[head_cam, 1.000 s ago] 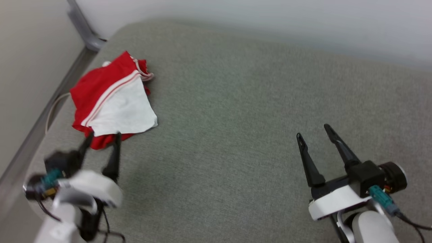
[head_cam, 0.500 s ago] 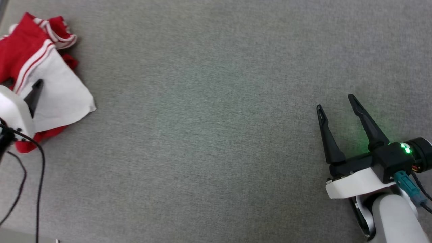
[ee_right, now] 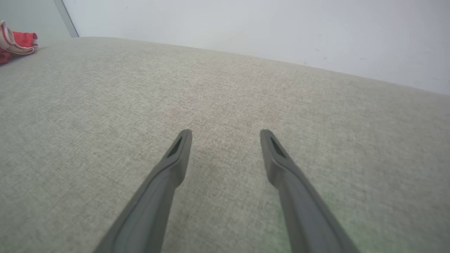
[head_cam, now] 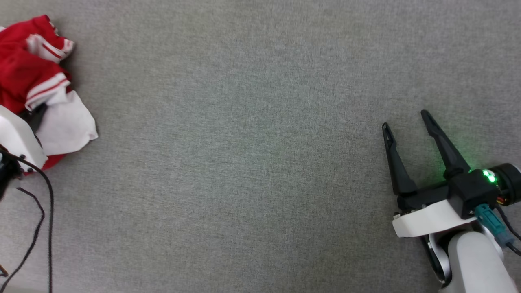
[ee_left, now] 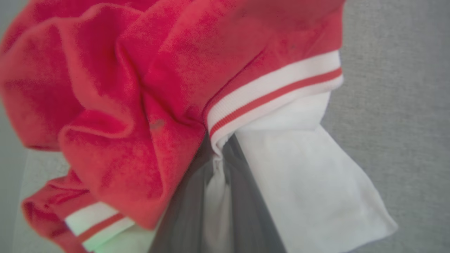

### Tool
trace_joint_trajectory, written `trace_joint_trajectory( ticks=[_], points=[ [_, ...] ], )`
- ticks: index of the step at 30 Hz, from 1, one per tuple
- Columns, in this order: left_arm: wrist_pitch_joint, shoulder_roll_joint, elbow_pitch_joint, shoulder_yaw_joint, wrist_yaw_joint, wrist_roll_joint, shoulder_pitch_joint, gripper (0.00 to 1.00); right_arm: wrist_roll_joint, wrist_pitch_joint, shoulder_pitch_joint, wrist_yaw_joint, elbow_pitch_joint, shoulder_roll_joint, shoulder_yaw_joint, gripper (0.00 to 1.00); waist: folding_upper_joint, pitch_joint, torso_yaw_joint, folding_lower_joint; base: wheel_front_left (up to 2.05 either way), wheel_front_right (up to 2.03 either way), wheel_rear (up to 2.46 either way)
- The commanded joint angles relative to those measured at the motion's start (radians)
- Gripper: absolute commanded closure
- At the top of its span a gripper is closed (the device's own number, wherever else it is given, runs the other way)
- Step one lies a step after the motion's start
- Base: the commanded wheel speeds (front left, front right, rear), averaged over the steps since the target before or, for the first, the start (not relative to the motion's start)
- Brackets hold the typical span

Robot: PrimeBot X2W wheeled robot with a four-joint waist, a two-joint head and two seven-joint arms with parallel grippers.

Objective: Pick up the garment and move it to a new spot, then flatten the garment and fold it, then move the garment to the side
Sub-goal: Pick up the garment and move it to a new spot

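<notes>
At the far left edge of the head view, the garment (head_cam: 24, 77) lies bunched on the grey woven surface (head_cam: 244, 142); red body cloth is heaped over a white sleeve panel, with red-and-white striped trim showing at two folds; whether the cloth bears print cannot be told, the folds being too crumpled.

The left gripper (head_cam: 38, 112) is set into the heap where red cloth meets white; in the left wrist view its two dark fingers (ee_left: 246, 196) stand nearly together, with a pleat of white fabric pinched between them just under the striped band; the left gripper (ee_left: 217, 156) therefore holds the garment (ee_left: 140, 88). A black cable (head_cam: 49, 203) trails from that wrist across the surface.

The right gripper (head_cam: 405, 121) sits at the lower right, well apart from the garment; its jaws are spread wide with nothing between them; a green light (head_cam: 488, 176) glows on its wrist block and a teal connector (head_cam: 490, 221) plugs in below it.

In the right wrist view the right gripper (ee_right: 225, 135) hangs over the surface (ee_right: 211, 88), a flat cushion-like expanse of pale grey weave; a plain pale wall (ee_right: 246, 28) runs behind its far edge; the garment (ee_right: 17, 42) shows at the upper left corner, near that wall.
</notes>
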Motion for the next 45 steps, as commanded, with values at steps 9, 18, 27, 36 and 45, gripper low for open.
trace_joint_trajectory(
  ticks=[9,18,27,36,45],
  points=[
    [-0.11,0.026,-0.132,-0.041,-0.004,-0.168,0.099,1.0,0.019,-0.026,0.029,-0.001,0.101,0.028,-0.002,0.0,0.0,-0.198,0.002,-0.0001,0.0,0.0,0.0],
    [-0.134,0.0,-0.344,-0.036,0.047,-0.198,0.156,1.0,0.055,-0.035,0.049,-0.001,0.178,0.041,0.01,0.0,0.0,-0.355,-0.023,-0.0001,0.0,0.0,0.0],
    [-0.078,-0.126,-0.58,-0.121,0.194,-0.165,0.14,1.0,0.119,-0.035,0.055,-0.001,0.163,0.041,-0.005,0.0,0.0,-0.419,-0.092,-0.0001,0.0,0.0,0.0],
    [-0.088,-0.364,-0.512,-0.255,0.262,-0.099,0.068,1.0,0.146,-0.035,0.021,-0.001,0.116,0.041,-0.085,0.0,0.0,-0.413,-0.228,-0.0001,0.0,0.0,0.0],
    [-0.171,-0.539,-0.292,-0.311,0.271,-0.051,0.003,1.0,0.211,-0.035,-0.006,-0.001,0.086,0.041,-0.136,0.0,0.0,-0.358,-0.375,-0.0001,0.0,0.0,0.0]
  ],
)
